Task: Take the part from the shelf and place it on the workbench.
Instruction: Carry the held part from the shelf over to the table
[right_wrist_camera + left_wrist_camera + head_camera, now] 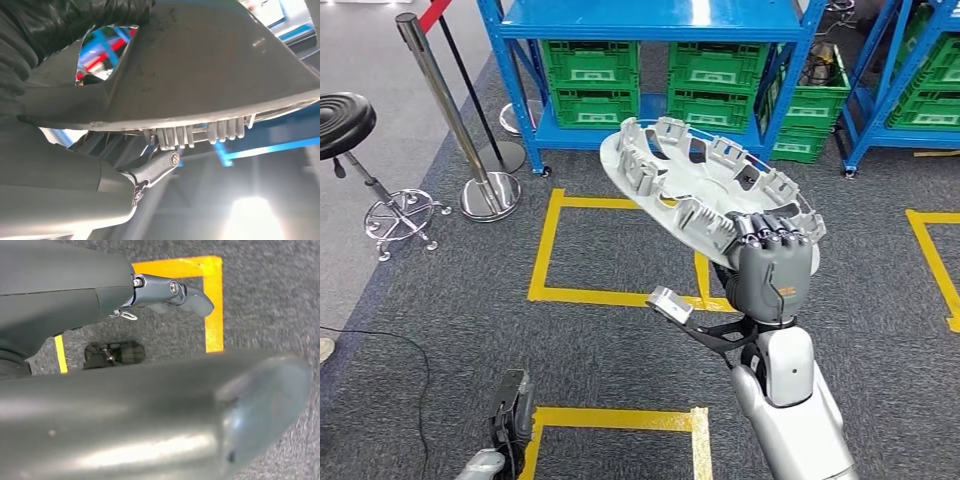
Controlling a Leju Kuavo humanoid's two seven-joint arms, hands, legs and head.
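Grey carpet floor (441, 300) with yellow tape squares (546, 245), blue shelving (652, 20) holding green crates (592, 75), black stool (343, 125), chrome stanchion (448, 110)

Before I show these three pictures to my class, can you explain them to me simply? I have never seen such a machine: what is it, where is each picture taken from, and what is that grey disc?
This is a two-legged humanoid robot with silver arms. The wide picture comes from its head, looking forward and down at grey carpet marked with yellow tape. Its right hand grips a round grey plastic part by the rim and holds it up, tilted, with its ribbed clips facing up. Behind stand blue shelves with green crates, a black stool and a metal barrier post. The left hand hangs low and holds nothing. The other two pictures come from cameras at the wrists, so they look turned: the right one shows the part's smooth side close up, the left one shows the fingers over the floor.
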